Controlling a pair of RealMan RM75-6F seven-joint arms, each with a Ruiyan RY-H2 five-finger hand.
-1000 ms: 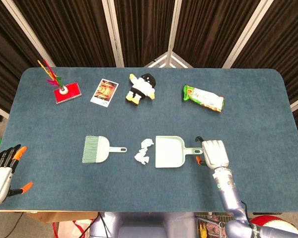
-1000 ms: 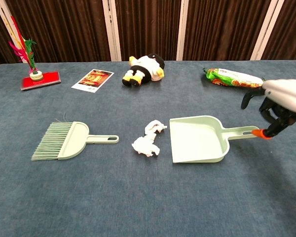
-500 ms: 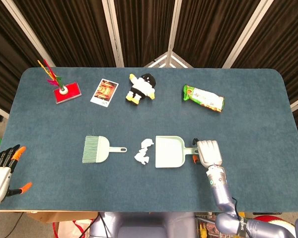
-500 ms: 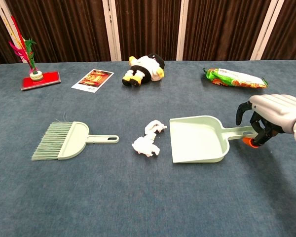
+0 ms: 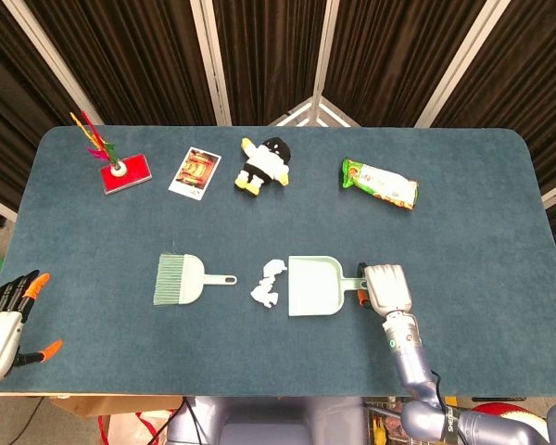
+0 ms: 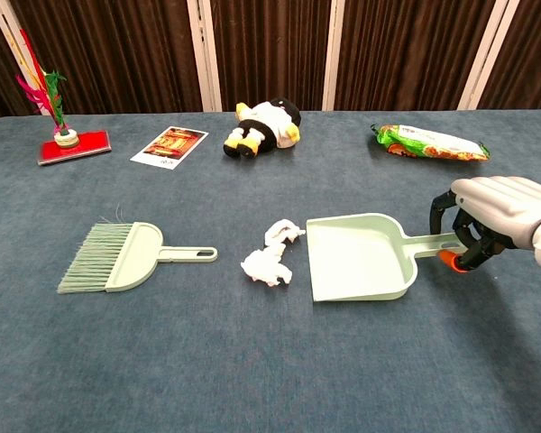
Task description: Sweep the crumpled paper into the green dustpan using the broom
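Two lumps of crumpled paper (image 5: 268, 283) (image 6: 270, 256) lie near the middle of the blue worktop (image 5: 473, 222) (image 6: 252, 361), just beside the open mouth of the green dustpan (image 5: 313, 286) (image 6: 356, 257). Dustpan long axis runs left–right; mouth faces the paper, handle points toward the right hand (image 5: 386, 286) (image 6: 487, 216). Right hand: palm down, fingers curled around the handle's end, grasping it. Broom (image 5: 182, 279) (image 6: 117, 256) lies flat left of the paper, well apart, bristles pointing away, handle toward the paper. Left hand (image 5: 5, 315), head view only, hovers at the worktop's near left edge, fingers spread, holding nothing. Far side: feathered shuttlecock on a red base (image 5: 120, 167) (image 6: 65, 137), printed card (image 5: 195, 171) (image 6: 169, 146), plush penguin (image 5: 264, 165) (image 6: 263, 126), green snack packet (image 5: 380, 183) (image 6: 428, 142); their print is unreadable.
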